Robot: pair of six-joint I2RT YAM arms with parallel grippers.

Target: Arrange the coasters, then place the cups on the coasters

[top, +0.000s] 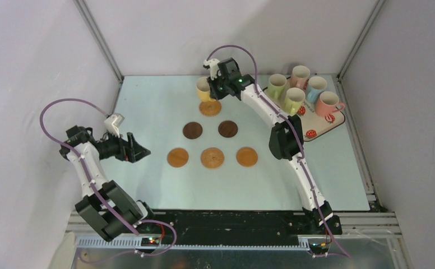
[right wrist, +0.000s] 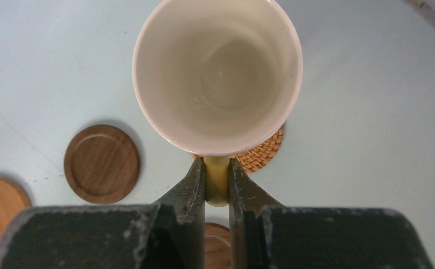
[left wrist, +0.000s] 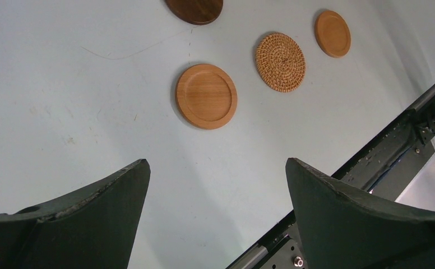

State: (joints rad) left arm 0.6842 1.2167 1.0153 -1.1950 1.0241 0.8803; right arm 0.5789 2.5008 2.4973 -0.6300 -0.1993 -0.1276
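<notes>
Six coasters lie in a triangle on the table: a woven one (top: 210, 108) at the far tip, two dark brown ones (top: 192, 130) (top: 227, 129) behind a near row of three tan ones (top: 177, 157) (top: 212, 158) (top: 246, 157). My right gripper (right wrist: 217, 163) is shut on the handle of the yellow cup (right wrist: 217, 73), which sits over the woven coaster (right wrist: 263, 151); whether it touches it I cannot tell. Several other cups (top: 294, 101) stand on the strawberry tray (top: 316, 124). My left gripper (left wrist: 218, 168) hangs open above bare table, near the tan coaster (left wrist: 206, 96).
The enclosure's white walls and metal posts ring the table. The black front rail (left wrist: 394, 140) runs along the near edge. A purple cable loops over each arm.
</notes>
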